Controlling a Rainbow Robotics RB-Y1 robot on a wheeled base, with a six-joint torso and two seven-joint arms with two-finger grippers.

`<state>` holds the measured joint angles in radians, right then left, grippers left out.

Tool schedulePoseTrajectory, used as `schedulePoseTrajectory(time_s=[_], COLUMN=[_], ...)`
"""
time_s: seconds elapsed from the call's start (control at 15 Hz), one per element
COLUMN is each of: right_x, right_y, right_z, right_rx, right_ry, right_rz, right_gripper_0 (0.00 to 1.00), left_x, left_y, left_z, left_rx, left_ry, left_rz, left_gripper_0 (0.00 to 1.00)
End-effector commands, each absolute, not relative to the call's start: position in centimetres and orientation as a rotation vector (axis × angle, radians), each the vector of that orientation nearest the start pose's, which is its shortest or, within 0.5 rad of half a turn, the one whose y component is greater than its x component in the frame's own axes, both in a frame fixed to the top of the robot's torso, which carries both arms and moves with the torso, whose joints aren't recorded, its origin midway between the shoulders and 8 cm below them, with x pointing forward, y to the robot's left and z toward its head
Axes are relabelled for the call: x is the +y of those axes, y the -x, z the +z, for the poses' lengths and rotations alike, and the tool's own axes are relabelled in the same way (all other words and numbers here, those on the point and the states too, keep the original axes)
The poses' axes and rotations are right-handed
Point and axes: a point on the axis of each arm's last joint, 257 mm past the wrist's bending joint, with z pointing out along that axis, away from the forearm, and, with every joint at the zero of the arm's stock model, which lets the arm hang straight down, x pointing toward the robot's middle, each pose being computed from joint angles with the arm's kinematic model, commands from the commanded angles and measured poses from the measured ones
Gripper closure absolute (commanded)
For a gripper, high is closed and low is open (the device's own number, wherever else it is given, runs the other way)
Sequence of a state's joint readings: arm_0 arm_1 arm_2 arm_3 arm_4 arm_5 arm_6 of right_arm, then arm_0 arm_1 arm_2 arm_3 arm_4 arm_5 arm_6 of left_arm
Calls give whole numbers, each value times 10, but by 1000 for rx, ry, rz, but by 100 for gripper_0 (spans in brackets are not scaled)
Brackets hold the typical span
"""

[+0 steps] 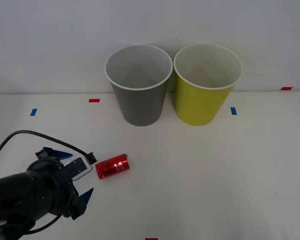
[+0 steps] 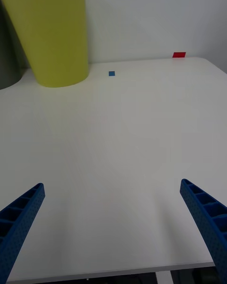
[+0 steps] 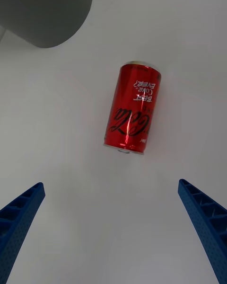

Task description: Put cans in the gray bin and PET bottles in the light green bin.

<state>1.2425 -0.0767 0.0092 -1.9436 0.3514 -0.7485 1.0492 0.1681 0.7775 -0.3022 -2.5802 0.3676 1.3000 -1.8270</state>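
The red can [image 1: 112, 167] is lying on its side on the worktop [image 1: 215, 175], just ahead of the left pincer [image 1: 73, 182], which is spread wide and holding nothing. The front view has the gray bin [image 1: 138, 87] beside the light green bin [image 1: 206, 87]. The right pincer [image 2: 113, 227] gapes empty over bare worktop too.

The left arm [image 1: 20, 197] is a bulky black casing with a black cable [image 1: 35, 135] looping off it. Its hand [image 1: 76, 179] carries blue ribbed tapering fingers [image 3: 21, 215] and a small silver-grey block [image 1: 80, 168]
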Motion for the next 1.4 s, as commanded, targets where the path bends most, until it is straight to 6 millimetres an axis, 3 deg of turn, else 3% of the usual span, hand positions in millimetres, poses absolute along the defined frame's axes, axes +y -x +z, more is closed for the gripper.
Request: schedulePoseTrajectory(time_s=[0.07, 0.53, 1.13, 1.4], right_x=[-290, -290, -290, -290], right_y=[-153, -153, -153, -153], right_z=[-284, -284, -284, -284], right_rx=[1696, 1696, 1696, 1696], right_ry=[-75, -75, -75, -75], right_rz=[-7, -7, -7, -7], right_gripper_0=[0, 0, 0, 0], left_x=[179, 146, 120, 120], left_y=[-341, -374, -387, -380], left_z=[-224, -233, -247, -249], left_rx=[2082, 2028, 2008, 1982], left_ry=[-1222, -1321, -1387, -1559], left_rz=[199, 209, 189, 231], left_gripper_0=[3, 3, 3, 3])
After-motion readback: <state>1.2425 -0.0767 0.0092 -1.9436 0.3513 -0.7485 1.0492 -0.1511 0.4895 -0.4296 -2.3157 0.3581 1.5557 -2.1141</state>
